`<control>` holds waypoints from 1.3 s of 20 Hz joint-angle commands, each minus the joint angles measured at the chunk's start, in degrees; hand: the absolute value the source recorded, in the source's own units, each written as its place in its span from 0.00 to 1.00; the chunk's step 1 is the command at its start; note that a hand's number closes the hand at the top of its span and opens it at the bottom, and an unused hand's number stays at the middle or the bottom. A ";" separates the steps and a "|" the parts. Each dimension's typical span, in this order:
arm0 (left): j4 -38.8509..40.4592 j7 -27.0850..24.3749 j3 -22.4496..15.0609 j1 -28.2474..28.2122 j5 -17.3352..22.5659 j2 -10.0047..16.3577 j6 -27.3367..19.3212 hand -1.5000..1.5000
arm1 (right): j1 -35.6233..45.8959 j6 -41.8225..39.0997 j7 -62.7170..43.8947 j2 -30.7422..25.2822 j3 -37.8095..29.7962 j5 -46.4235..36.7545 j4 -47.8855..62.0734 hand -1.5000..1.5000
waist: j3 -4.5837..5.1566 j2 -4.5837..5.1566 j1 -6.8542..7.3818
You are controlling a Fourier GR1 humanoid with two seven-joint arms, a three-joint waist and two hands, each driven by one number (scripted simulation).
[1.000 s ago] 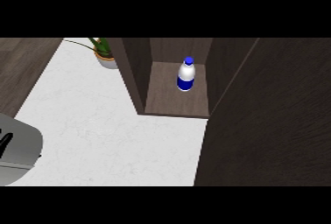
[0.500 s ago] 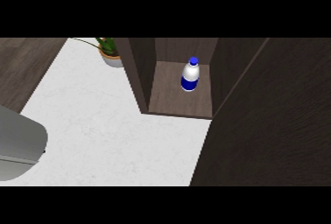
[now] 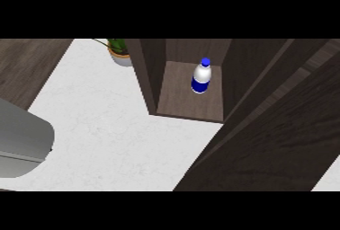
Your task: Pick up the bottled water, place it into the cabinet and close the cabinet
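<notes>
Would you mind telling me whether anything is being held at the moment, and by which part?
Nothing visibly: the bottled water stands free inside the cabinet, and no hand is in view.

Even, soft light fell on the white counter (image 3: 119,134), which was the brightest area. The cabinet (image 3: 192,101) was dimmer inside, its left wall darkest. The bottle (image 3: 201,77) showed a pale sheen.

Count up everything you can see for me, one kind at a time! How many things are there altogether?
cabinet: 1, door open
bottled water: 1, standing upright inside it
potted plant: 1, just left of the cabinet
grey shape: 1, at the left edge, cannot tell what it is
Total: 4
</notes>
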State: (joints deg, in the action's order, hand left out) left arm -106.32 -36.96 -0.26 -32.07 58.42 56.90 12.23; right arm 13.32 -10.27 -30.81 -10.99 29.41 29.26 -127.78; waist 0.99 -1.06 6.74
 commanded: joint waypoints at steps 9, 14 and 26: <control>5.44 -2.76 6.01 -5.05 1.39 0.86 10.57 0.00 | 34.93 12.11 -7.06 10.90 8.28 14.11 19.99 1.00 | -0.70 1.09 0.04; 5.61 -4.02 10.20 -10.83 0.98 -0.79 13.59 0.00 | 45.14 12.65 -8.36 10.96 0.28 22.75 30.30 1.00 | -0.92 0.92 -2.36; 2.87 0.26 17.37 -15.64 0.78 -7.02 17.40 0.00 | 37.75 -2.40 -4.47 8.50 -8.40 25.05 49.10 1.00 | -1.02 1.24 -5.20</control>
State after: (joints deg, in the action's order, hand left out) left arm -103.65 -36.81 15.27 -47.33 58.92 51.78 28.10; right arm 51.99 -7.22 -36.89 -1.32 24.16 54.29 -84.83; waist -0.04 0.01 2.11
